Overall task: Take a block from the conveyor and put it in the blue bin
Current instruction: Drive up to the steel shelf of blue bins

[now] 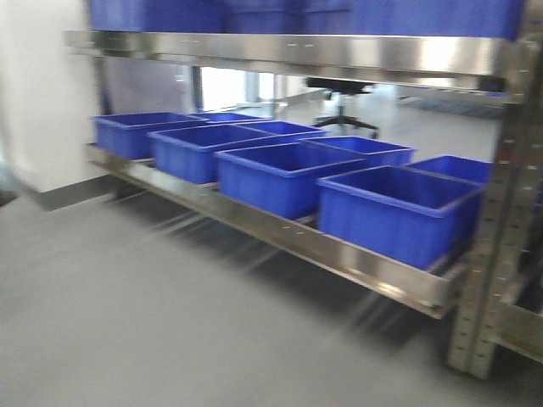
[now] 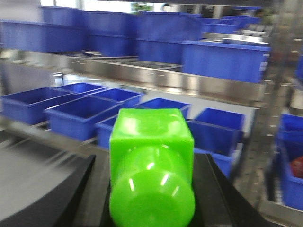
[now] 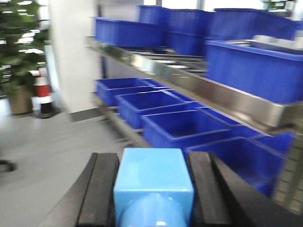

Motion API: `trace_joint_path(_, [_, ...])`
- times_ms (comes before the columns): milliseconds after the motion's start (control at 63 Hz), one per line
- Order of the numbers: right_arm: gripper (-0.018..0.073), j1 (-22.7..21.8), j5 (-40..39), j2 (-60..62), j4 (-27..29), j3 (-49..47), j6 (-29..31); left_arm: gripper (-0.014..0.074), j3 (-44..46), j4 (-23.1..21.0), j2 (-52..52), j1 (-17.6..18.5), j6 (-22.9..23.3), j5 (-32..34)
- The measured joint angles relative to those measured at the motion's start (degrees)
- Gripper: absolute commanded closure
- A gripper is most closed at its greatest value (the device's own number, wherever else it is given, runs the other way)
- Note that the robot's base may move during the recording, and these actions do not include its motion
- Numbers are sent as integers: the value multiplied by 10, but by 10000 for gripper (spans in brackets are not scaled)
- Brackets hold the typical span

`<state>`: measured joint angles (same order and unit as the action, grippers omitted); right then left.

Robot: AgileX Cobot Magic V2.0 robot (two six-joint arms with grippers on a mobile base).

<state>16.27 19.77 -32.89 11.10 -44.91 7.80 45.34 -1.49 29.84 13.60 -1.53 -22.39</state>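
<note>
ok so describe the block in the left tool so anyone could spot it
In the left wrist view, look in front of the steel rack of blue bins. Held in the left tool is the green block, glossy, with a square end on a rounded body. The right tool holds a light blue block.

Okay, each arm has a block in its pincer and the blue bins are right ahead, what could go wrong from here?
The blue bins sit under a low steel upper shelf; an arm reaching in could strike it.
The bins stand close together, so the green block in the left pincer or the light blue block in the right pincer might catch a rim if released off-centre.
The views are blurred, so aim may be off.
</note>
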Motion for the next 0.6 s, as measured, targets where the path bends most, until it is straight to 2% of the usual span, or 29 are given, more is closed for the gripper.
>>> trace_joint_path(603, [727, 0, 0, 0, 0, 0, 0, 708, 0, 0, 0, 0, 0, 0])
